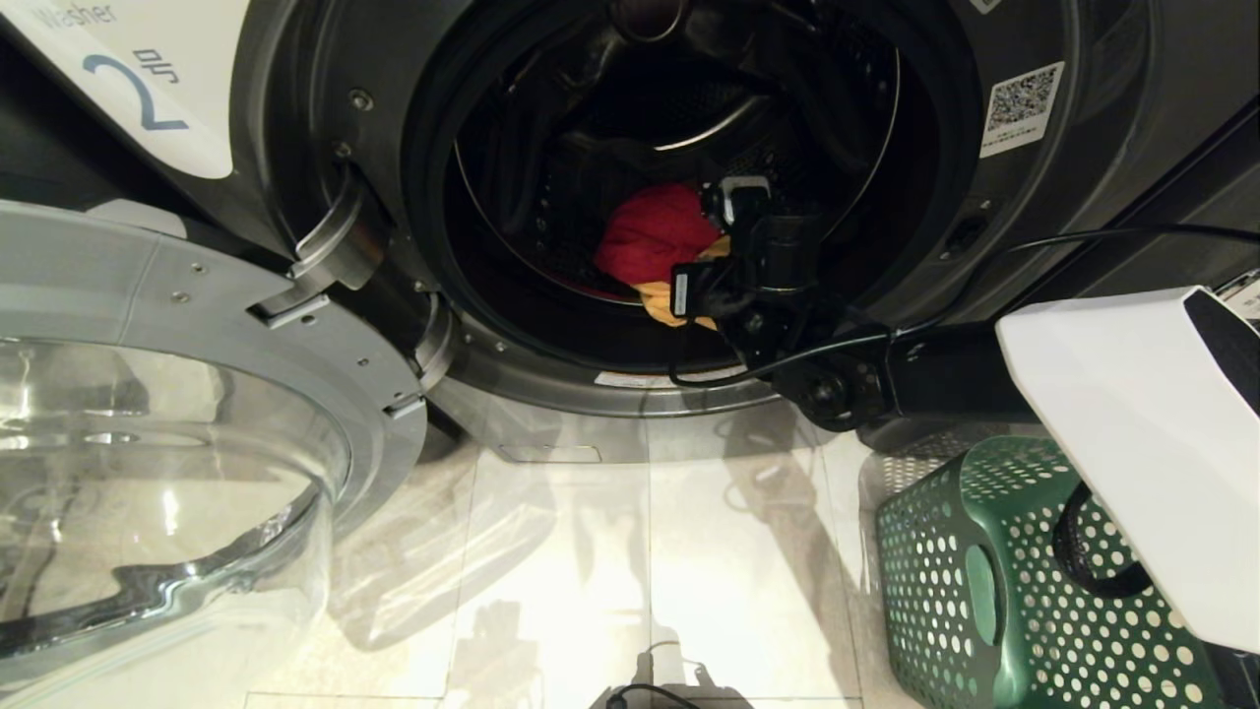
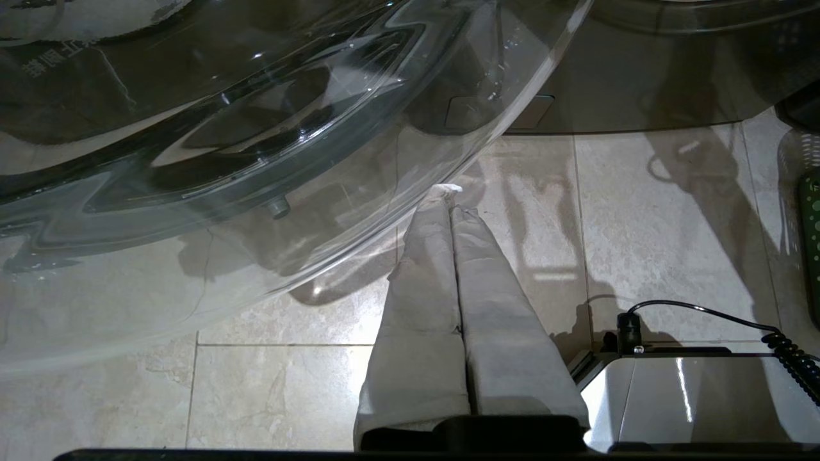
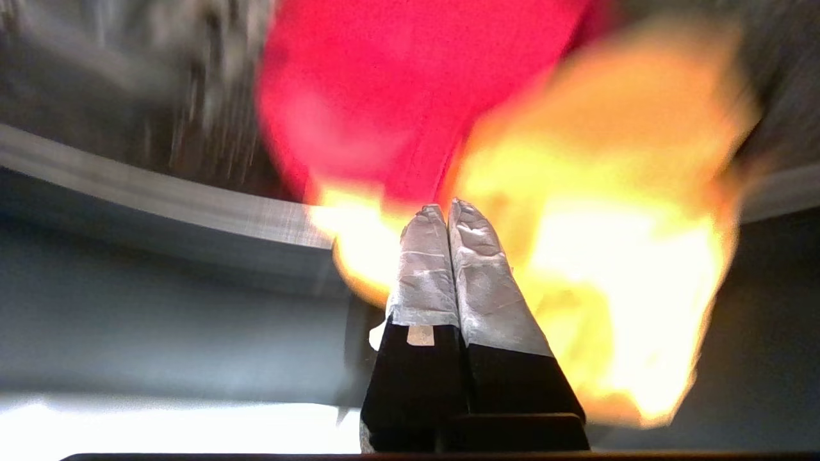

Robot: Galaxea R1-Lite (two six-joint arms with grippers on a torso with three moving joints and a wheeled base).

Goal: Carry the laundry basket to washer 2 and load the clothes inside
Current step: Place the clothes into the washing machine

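Glossy beige floor tiles [image 1: 551,551] with dark grout lines; black coiled cable [image 2: 791,349] lies at floor's edge, QR sticker [image 1: 1022,106] above

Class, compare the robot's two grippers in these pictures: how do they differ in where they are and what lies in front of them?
The right gripper reaches into the drum of washer 2, while the left gripper hangs over the tiled floor. The right gripper's tips meet the yellow cloth by the red cloth; the left gripper faces the floor beside the open glass door. Both are shut, with taped fingers.
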